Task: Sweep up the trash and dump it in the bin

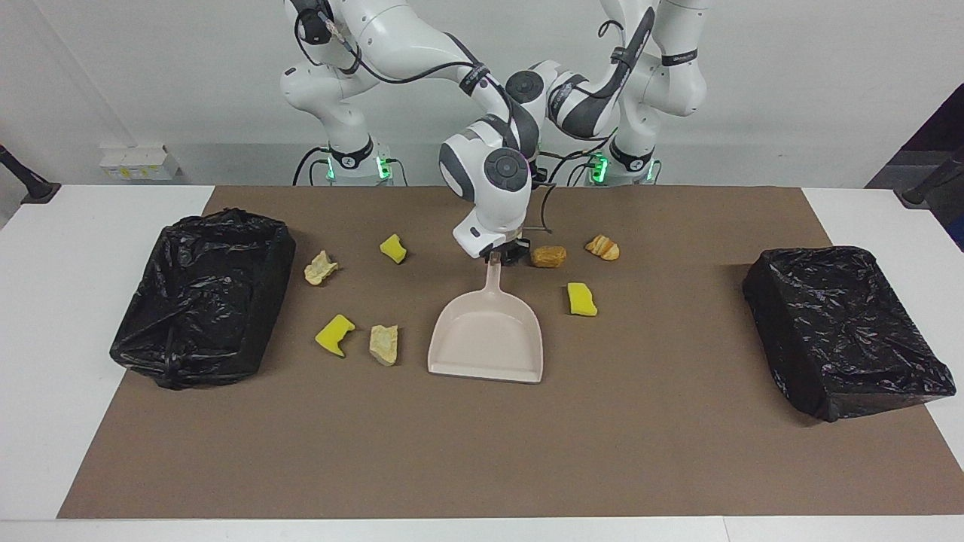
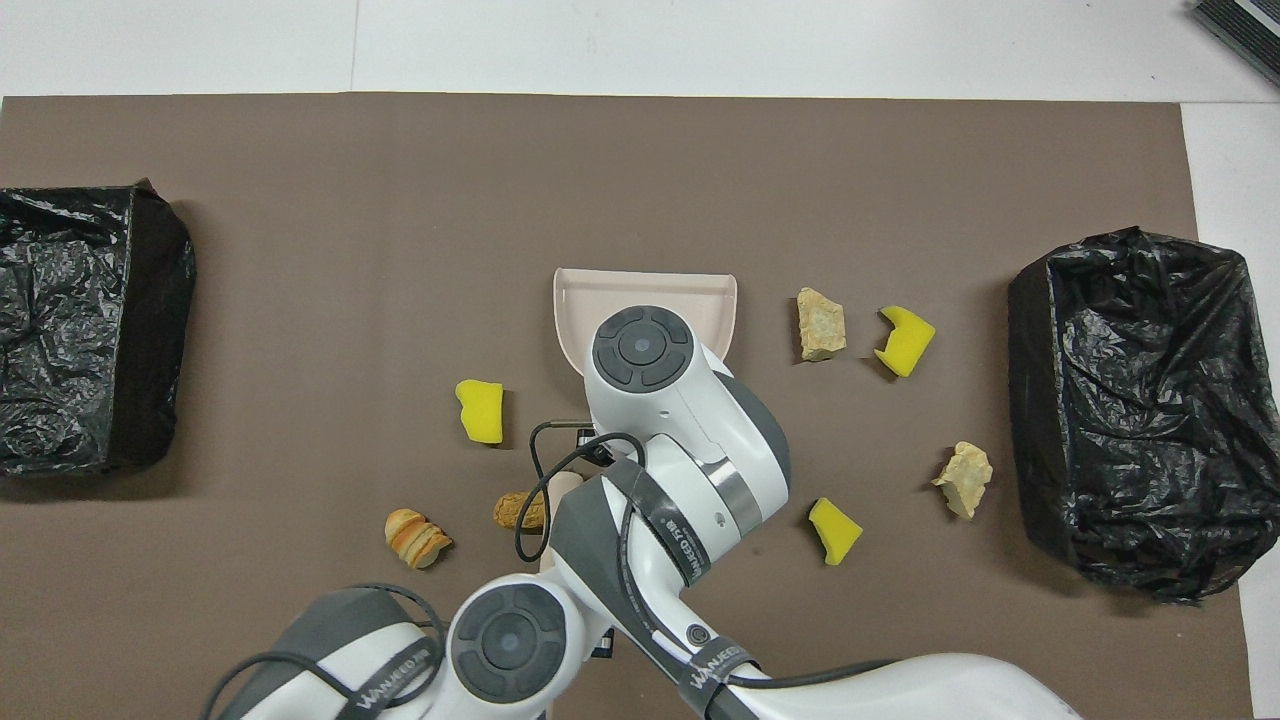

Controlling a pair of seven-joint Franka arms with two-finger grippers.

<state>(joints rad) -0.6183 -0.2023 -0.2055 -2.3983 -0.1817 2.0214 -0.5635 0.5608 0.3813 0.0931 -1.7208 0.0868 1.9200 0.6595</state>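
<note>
A beige dustpan [image 1: 486,339] [image 2: 650,292] lies mid-mat, its handle toward the robots. My right gripper [image 1: 501,258] is down at the handle's end and shut on it; seen from above, its own hand hides it. Trash lies scattered: a brown bread piece [image 1: 548,257] [image 2: 518,510] beside the handle, a layered golden piece [image 1: 602,247], yellow sponge bits [image 1: 581,299] [image 1: 392,248] [image 1: 334,334] and beige chunks [image 1: 320,268] [image 1: 384,344]. The left arm's wrist [image 2: 510,640] hangs low near the robots' edge of the mat. Its gripper is hidden under it.
A black-lined bin [image 1: 203,297] [image 2: 1130,410] stands at the right arm's end of the mat, and another [image 1: 843,331] [image 2: 80,330] at the left arm's end. A pale beige rod [image 2: 562,490] pokes out beside the left arm's wrist.
</note>
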